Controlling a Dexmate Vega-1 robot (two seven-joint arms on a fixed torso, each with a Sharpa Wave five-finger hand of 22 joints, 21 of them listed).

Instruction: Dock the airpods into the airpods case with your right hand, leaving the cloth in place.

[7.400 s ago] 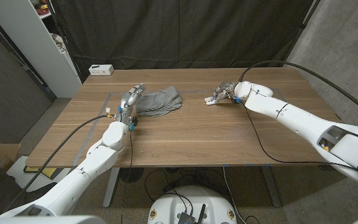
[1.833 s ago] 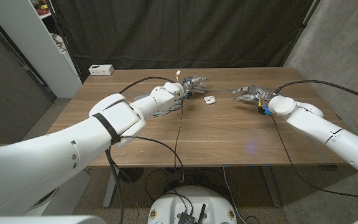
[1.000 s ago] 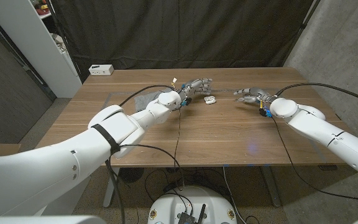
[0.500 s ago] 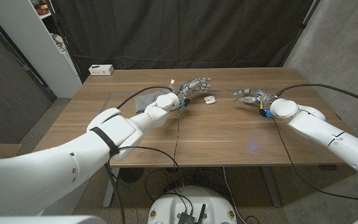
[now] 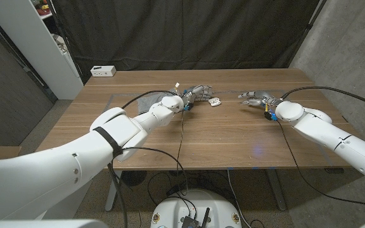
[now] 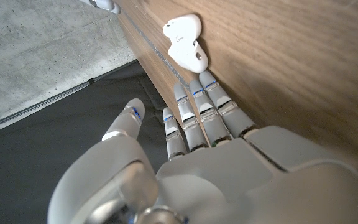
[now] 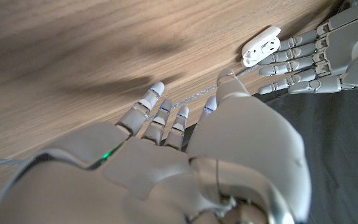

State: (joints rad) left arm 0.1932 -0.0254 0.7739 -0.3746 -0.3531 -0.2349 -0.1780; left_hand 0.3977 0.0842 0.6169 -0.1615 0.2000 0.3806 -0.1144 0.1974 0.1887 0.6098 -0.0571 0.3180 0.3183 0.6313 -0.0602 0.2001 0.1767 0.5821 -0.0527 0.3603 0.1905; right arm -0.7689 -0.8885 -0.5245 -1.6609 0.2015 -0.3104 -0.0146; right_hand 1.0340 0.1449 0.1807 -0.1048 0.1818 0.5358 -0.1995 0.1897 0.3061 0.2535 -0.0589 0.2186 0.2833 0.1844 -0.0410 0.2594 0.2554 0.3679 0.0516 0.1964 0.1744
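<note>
A small white AirPods case (image 5: 215,101) lies open on the wooden table (image 5: 233,139), past the middle; the left wrist view shows its lid and base (image 6: 185,40) spread apart. I cannot make out single earbuds. My left hand (image 5: 197,94) reaches across from the left with its fingers (image 6: 197,112) straight, tips right beside the case, holding nothing; contact is unclear. My right hand (image 5: 254,98) hovers to the right of the case, fingers spread, well apart from it. The grey cloth (image 5: 159,97) lies behind my left forearm, mostly hidden. The right wrist view shows the case (image 7: 261,45) beside the left fingers (image 7: 316,56).
A white box (image 5: 102,71) sits at the table's back left corner. A white cabinet (image 5: 30,44) stands off the table's left side, with a dark curtain behind. Cables trail along both forearms. Bare wood stretches in front of both hands.
Over the last half second my left hand dropped lower next to the case. Earlier it swung over from the cloth, while my right hand drew away from the case to the right.
</note>
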